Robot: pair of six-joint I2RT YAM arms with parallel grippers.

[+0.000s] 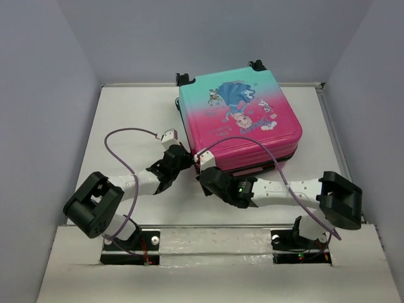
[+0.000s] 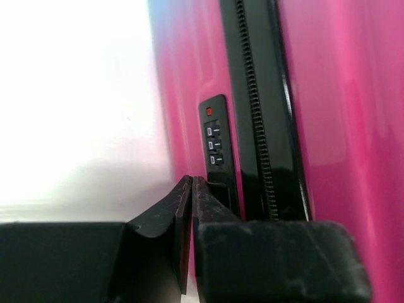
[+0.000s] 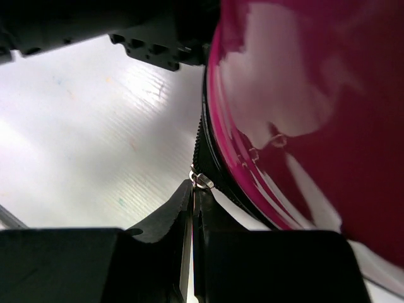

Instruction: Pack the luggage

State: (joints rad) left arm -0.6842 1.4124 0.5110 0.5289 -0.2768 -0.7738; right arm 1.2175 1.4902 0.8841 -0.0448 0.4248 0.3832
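Luggage [image 1: 243, 117] lies flat, left tool [image 2: 191, 179] and right tool [image 3: 191, 185] pinched alongside

R end effector [image 3: 192, 187] jaws pressed together, tips right at small metal zip pull [image 3: 201, 183] on black zipper trim [image 3: 213, 161] of luggage [image 3: 315, 126]. Glossy pink shell w/ glare; white bench [image 3: 82, 139] alongside.

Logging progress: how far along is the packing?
Done: the luggage lies flat, lid down. In hand: the right gripper seems shut on the zipper pull; the left gripper is shut beside the combination lock. Left: finish zipping; how much remains isn't visible.
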